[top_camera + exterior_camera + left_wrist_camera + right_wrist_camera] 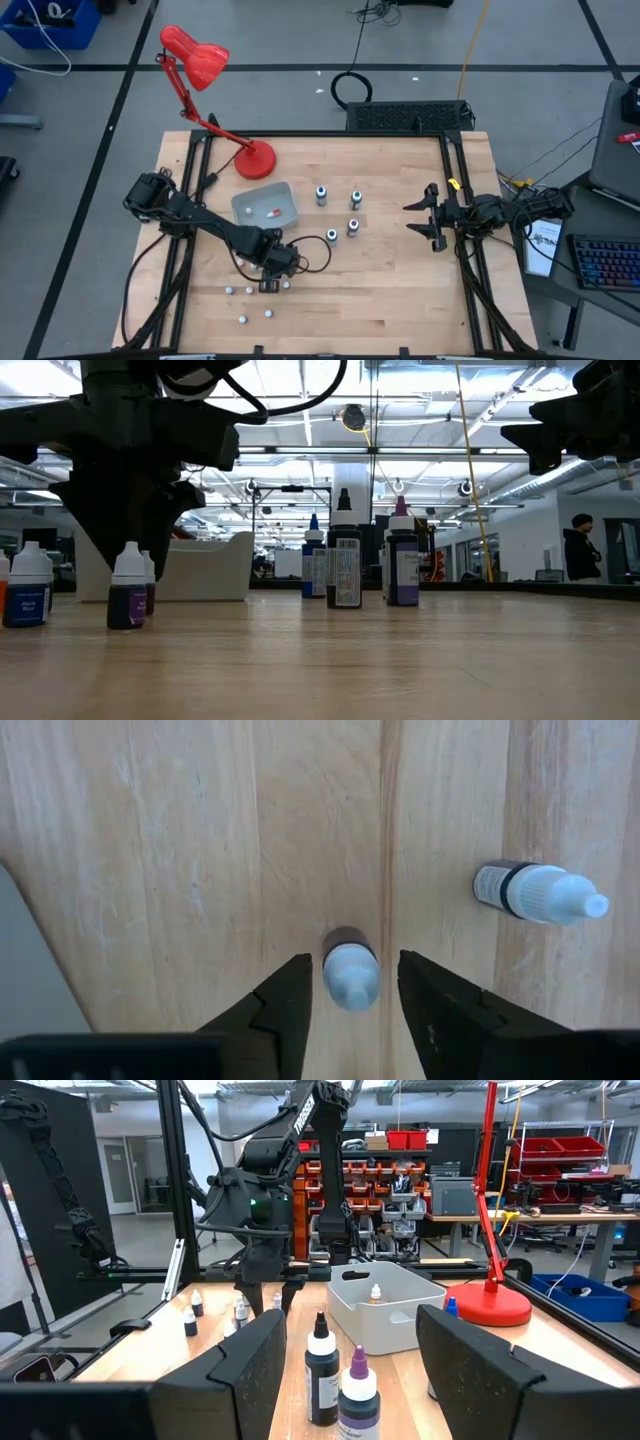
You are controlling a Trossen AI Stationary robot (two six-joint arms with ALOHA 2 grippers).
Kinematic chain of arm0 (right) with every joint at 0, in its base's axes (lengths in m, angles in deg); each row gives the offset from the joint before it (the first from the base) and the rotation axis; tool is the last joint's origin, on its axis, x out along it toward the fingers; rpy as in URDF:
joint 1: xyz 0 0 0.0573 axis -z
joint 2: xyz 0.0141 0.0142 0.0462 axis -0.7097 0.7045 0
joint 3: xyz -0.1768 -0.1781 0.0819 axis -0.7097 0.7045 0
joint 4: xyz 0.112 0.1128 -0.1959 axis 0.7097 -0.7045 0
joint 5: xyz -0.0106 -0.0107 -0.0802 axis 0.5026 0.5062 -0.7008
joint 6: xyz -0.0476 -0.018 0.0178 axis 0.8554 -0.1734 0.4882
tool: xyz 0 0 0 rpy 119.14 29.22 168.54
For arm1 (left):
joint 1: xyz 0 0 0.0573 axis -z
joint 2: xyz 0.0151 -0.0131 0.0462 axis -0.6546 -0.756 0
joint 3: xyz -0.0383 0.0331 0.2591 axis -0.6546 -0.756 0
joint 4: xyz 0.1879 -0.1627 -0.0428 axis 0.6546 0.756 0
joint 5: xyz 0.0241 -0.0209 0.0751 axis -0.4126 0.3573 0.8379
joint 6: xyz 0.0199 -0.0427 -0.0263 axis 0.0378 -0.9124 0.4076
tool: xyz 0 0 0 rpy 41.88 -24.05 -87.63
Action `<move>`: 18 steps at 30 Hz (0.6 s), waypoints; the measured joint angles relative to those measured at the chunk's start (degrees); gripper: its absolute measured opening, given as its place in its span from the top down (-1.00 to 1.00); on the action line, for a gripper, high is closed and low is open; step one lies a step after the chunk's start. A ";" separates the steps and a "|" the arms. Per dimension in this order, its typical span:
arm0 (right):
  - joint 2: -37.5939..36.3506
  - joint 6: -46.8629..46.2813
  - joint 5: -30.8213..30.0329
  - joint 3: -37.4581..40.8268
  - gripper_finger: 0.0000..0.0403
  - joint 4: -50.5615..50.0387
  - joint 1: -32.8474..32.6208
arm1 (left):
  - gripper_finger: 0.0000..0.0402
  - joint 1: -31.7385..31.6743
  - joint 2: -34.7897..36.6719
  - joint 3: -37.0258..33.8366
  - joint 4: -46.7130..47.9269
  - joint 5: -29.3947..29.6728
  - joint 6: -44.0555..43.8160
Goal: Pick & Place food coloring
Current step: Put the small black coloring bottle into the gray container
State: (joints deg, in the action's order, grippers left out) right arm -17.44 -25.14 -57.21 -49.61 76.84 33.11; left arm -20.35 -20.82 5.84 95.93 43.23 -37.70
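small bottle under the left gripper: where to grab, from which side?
Probably from straight above, closing on the body just below the white cap. The bottle stands upright, and the open left gripper already has a finger on each side of it. Its neighbour stands apart, so the fingers have room.

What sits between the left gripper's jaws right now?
In the left wrist view, a small white-capped bottle stands upright between the open jaws of the left gripper, with bare wood showing on either side of it; neither jaw touches it.
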 joint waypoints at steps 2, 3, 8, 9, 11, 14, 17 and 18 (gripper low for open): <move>0.00 0.00 0.00 -0.02 -0.05 0.00 0.00 | 0.32 0.00 0.00 0.00 0.01 0.02 0.00; 0.00 0.01 0.00 -0.02 -0.05 0.00 0.00 | 0.34 0.00 0.00 0.00 0.01 0.00 0.00; 0.00 0.01 -0.01 -0.01 -0.05 0.00 0.00 | 0.45 0.00 0.00 0.00 0.03 0.02 -0.02; 0.00 0.00 0.00 -0.02 -0.05 0.00 0.00 | 0.47 0.00 0.00 0.00 0.05 0.02 -0.02; 0.00 0.00 -0.01 -0.01 -0.05 0.00 0.00 | 0.51 0.00 0.00 0.00 0.05 0.02 -0.03; 0.00 -0.01 0.00 -0.02 -0.05 0.00 0.00 | 0.57 0.00 0.02 0.00 0.05 0.02 -0.04; 0.00 0.01 0.00 0.00 -0.05 -0.02 0.00 | 0.61 0.00 0.04 0.00 0.05 0.04 -0.04; 0.00 -0.01 -0.02 -0.02 -0.05 0.00 0.00 | 0.62 0.00 0.04 0.00 0.05 0.04 -0.01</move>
State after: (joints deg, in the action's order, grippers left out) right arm -17.44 -25.15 -57.23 -49.63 76.84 33.11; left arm -20.35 -20.78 5.84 95.98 43.27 -37.72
